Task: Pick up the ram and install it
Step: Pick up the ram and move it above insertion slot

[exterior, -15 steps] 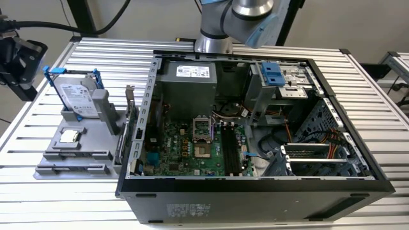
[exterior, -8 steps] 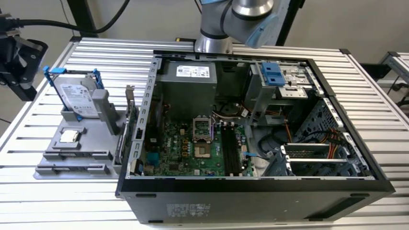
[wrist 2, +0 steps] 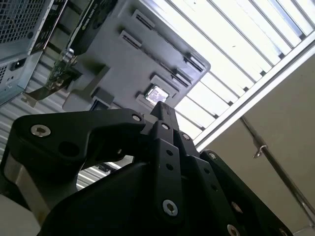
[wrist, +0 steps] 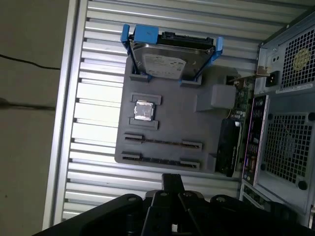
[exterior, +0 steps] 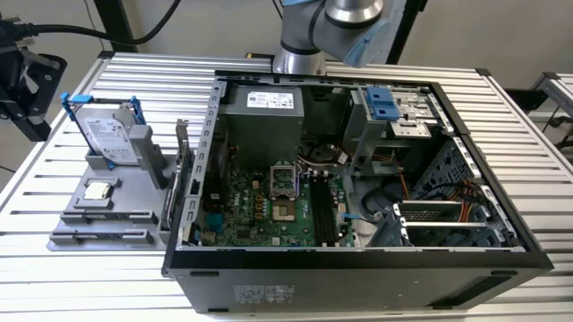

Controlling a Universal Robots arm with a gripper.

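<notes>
My gripper point(wrist: 172, 181) hangs high over the table's outer edge, beside the grey fixture plate point(wrist: 167, 110), with its black fingers pressed together and nothing between them. The second wrist view has the same shut gripper point(wrist 2: 163, 110) pointing toward the plate point(wrist 2: 123, 64). A thin dark strip, which looks like the ram point(wrist: 162, 141) seen edge-on, stands between two grey holders on the plate, well clear of the gripper. The exterior view puts those holders point(exterior: 112, 217) at the plate's near end. The black memory slots point(exterior: 323, 209) lie on the green motherboard point(exterior: 255, 208) inside the open computer case point(exterior: 358, 258).
A hard drive in a blue caddy point(wrist: 170, 54) stands at the plate's far end, with a silver processor point(wrist: 143, 111) lying mid-plate. An expansion card point(wrist: 227, 147) stands between plate and case. The arm point(exterior: 345, 27) rises behind the case. All rests on a slatted metal table point(exterior: 80, 282).
</notes>
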